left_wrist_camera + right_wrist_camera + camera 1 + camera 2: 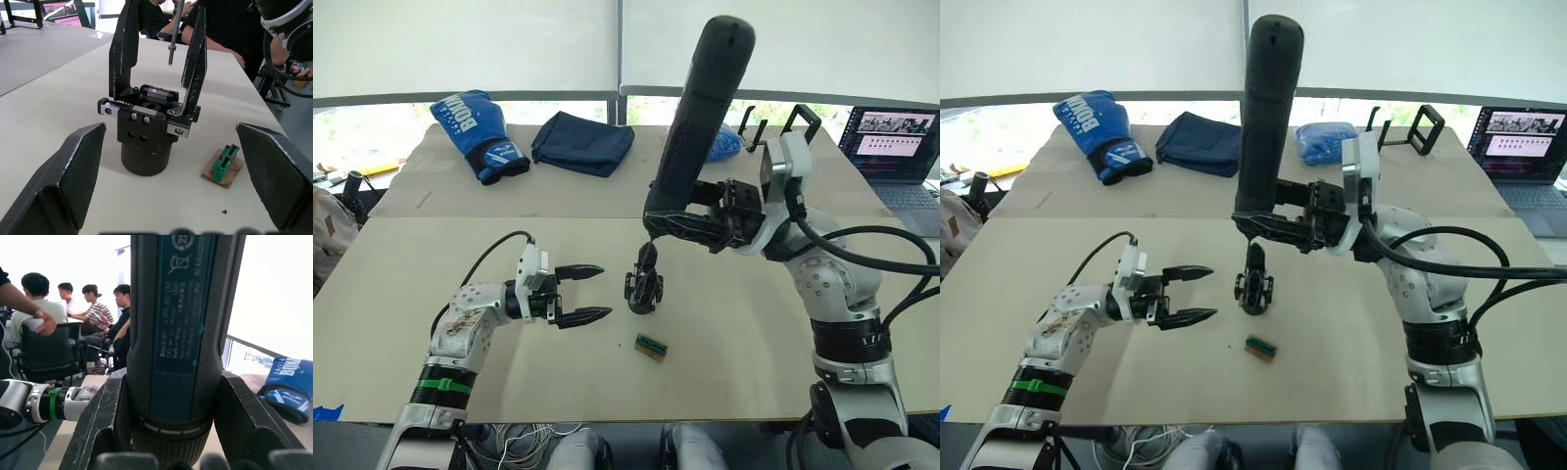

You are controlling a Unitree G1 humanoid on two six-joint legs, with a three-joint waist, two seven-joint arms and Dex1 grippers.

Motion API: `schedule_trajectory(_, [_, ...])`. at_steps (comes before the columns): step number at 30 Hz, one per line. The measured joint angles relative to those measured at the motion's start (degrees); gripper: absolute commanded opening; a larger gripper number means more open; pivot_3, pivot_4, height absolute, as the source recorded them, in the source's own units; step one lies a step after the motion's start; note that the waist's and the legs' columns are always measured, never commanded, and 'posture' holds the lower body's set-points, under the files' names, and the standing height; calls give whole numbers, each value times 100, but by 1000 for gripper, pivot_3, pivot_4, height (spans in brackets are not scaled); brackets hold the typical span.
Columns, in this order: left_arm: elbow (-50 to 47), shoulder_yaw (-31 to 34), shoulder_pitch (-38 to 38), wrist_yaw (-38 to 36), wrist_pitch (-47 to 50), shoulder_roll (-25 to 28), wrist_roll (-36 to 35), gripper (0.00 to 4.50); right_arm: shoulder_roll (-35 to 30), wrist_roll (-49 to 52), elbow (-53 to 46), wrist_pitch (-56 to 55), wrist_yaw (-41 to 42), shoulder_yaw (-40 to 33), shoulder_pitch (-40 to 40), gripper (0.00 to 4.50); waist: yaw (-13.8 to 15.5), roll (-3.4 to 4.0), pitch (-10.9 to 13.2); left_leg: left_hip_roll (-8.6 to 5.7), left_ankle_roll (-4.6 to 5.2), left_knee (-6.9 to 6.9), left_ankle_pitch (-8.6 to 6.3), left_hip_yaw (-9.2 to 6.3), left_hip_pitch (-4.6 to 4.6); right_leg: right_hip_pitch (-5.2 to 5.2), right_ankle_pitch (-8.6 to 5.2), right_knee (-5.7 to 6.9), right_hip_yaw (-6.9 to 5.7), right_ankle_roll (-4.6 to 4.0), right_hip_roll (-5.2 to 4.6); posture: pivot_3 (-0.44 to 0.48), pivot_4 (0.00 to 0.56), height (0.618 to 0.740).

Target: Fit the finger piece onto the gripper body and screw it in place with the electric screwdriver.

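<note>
Two upright black fingers already stand on the gripper body (149, 129), so the finger piece (195, 68) looks seated and the screwing seems to be the step in hand. The body sits on the tabletop (754, 333) just ahead of the left gripper (590, 292), whose fingers are spread wide with nothing between them. Directly above it, the right gripper (690, 225) is clamped round the electric screwdriver (700, 117), held nearly upright, its thin bit (173, 36) hanging between the two fingers, not yet touching a screw. To do this well, I'd lower the bit straight and slowly, and steady the rounded base with the left gripper. A small green-and-brown block (650, 347) lies nearby.
</note>
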Motion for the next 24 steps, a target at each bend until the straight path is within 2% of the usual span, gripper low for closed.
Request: schedule_trajectory(24, [-36,-74,58,-27,-32,-101,92,4500,202,-418,155,2,46,243,1,1939,-8,0,0,1,-3,0,2,0,1,-3,0,5,3,-1,2,0,150,740])
